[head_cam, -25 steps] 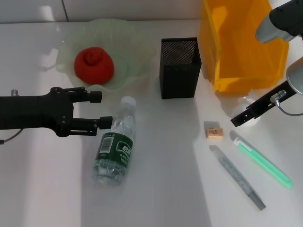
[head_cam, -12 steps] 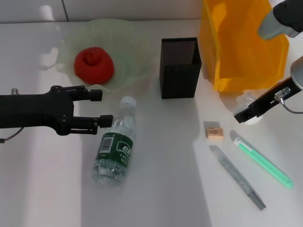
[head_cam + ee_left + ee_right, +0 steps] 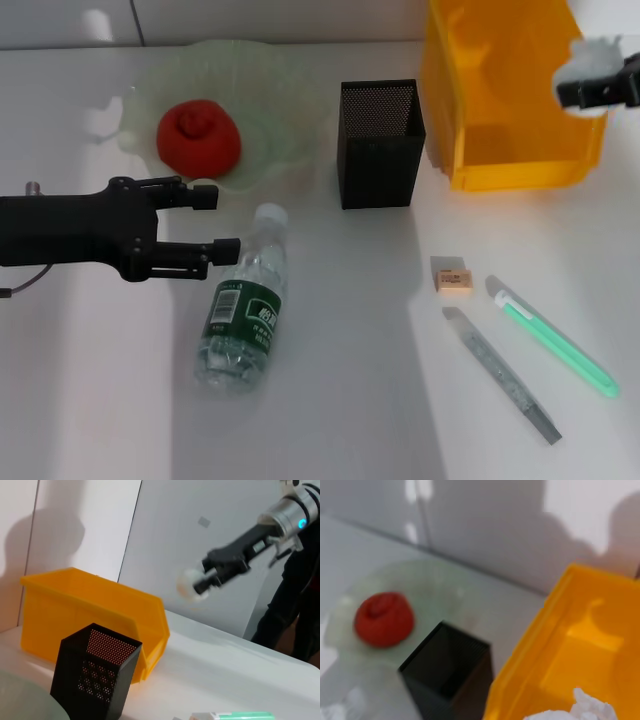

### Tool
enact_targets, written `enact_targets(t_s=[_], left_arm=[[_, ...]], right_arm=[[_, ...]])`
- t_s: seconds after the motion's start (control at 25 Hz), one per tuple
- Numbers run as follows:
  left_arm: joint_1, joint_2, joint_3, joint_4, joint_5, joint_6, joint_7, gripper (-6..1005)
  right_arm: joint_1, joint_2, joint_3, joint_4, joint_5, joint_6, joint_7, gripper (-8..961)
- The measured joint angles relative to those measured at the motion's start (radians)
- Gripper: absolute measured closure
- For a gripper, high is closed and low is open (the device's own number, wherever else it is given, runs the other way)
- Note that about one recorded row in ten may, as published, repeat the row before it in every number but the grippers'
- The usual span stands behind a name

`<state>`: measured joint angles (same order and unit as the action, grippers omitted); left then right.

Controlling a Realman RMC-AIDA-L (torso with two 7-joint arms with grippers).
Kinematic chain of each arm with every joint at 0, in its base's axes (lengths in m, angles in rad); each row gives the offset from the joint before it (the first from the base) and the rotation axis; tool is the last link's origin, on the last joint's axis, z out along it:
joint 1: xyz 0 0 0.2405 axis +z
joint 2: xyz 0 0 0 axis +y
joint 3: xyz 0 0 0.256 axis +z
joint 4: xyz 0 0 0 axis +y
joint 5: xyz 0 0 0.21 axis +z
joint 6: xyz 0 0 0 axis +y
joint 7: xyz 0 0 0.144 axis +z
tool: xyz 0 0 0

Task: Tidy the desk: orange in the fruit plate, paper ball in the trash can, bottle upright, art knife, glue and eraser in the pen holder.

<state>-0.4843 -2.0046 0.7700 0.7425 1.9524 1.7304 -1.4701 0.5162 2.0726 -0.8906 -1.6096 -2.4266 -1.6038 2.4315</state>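
My right gripper (image 3: 582,88) is opening and letting go of the white paper ball (image 3: 592,52) above the right rim of the yellow trash bin (image 3: 500,100). The left wrist view shows that gripper (image 3: 207,577) and the ball (image 3: 190,586) in the air. The ball (image 3: 575,710) shows over the bin (image 3: 580,650) in the right wrist view. My left gripper (image 3: 217,225) is open, level with the cap of the lying bottle (image 3: 245,300). The orange (image 3: 198,137) sits in the green fruit plate (image 3: 270,90). The eraser (image 3: 452,277), green glue pen (image 3: 555,335) and grey art knife (image 3: 500,372) lie at the front right.
The black mesh pen holder (image 3: 380,140) stands between the plate and the bin, and shows in the wrist views (image 3: 95,675) (image 3: 450,675). A white wall runs behind the table.
My right gripper has lifted the paper ball from the table beside the bin and carried it up and back over the bin's right rim. The left arm has hardly moved.
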Motion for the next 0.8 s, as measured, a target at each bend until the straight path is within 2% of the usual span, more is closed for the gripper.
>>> enact_targets(t_s=[0.16,0.36,0.44,0.68,0.8], left_arm=[[-0.003,-0.001,0.0,0.0,0.0,0.0,-0.001,183],[-0.01,-0.002,0.0,0.0,0.003,0.004,-0.005,184],[-0.01,-0.002,0.0,0.0,0.004,0.005,-0.007,185],[-0.006,-0.002,0.0,0.0,0.004,0.009,-0.008,186],[-0.006,-0.001,0.0,0.001,0.003,0.013,-0.011,187]], right_arm=[[0.019,-0.02,0.069,0.133,0.043,0.15,-0.08,377],[0.058,-0.052,0.081,0.307,0.172,0.193,-0.173,353],[0.062,-0.052,0.081,0.326,0.177,0.213,-0.177,344],[0.054,-0.046,0.085,0.333,0.219,0.235,-0.199,199],[0.043,-0.043,0.119,0.333,0.255,0.232,-0.213,142]])
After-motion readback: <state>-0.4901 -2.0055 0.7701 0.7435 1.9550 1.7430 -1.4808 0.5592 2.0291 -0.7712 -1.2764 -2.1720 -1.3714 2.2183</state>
